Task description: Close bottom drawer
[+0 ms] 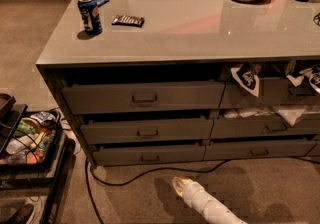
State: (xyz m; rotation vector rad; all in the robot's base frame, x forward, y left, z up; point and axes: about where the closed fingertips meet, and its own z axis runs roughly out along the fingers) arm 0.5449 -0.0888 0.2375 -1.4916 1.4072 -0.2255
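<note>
Extending from the 5 o'clock edge of the view, the white, ribbed robot arm (212, 209) lies low over the beige carpet (270, 188) and points toward 10 o'clock. The gold-tipped gripper (181, 185) sits at its end, near the floor and apart from the cabinet. Whether the gripper is spread or closed cannot be told.

The bottom drawer (148, 154), a flat dark-grey metal front with a small central pull handle (150, 157), is located at 11 o'clock from the gripper, lowest in the left stack. It stands slightly out from the frame, with a dark gap along its top edge. The two taller dark-grey drawers above it also stand slightly out.

A black cable (150, 172) runs across the carpet between the gripper and the drawer front.

On the glossy grey countertop (190, 33), a blue drink can (90, 14) stands upright at 10 o'clock, with a dark wrapped snack bar (127, 20) lying just beside it.
</note>
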